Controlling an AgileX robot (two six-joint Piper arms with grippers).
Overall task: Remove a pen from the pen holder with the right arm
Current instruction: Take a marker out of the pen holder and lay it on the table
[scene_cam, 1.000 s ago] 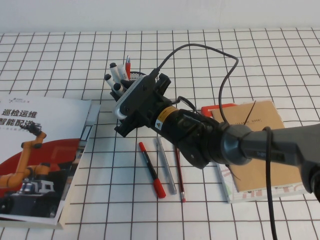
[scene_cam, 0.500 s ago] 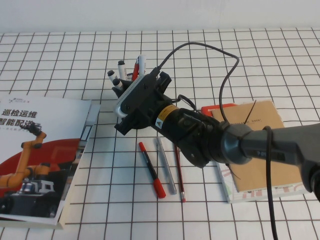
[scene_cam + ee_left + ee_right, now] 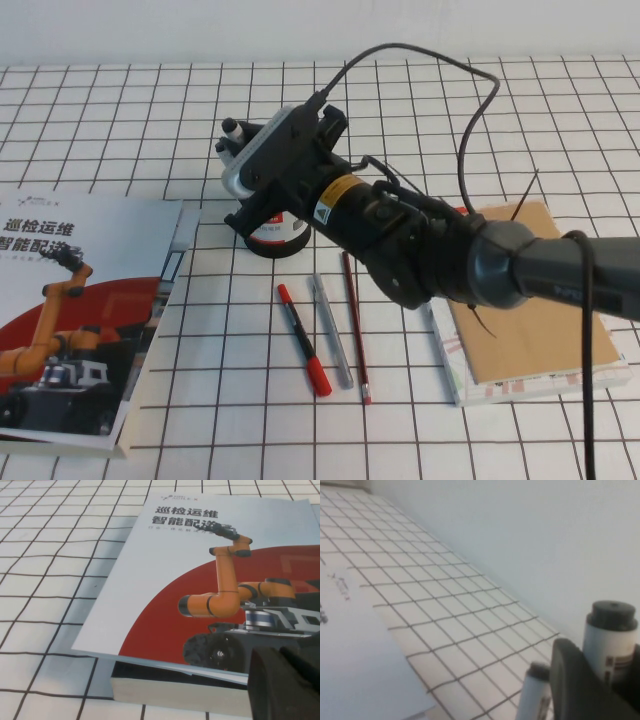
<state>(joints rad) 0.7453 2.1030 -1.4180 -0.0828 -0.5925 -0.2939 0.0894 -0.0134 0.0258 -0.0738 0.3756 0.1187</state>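
The right gripper (image 3: pixel 611 672) looks clamped on a white marker with a black cap (image 3: pixel 610 630), dark fingers either side of the barrel near its top, I'd guess so it draws straight up. A second white marker (image 3: pixel 534 692) stands just beside. Below sits the black round pen holder (image 3: pixel 262 246) on the gridded table (image 3: pixel 500 100); whether the held marker's tail has cleared it, the arm hides. The left gripper (image 3: pixel 285 680) is off the near side of the robot-cover book (image 3: pixel 200 580), out of the way.
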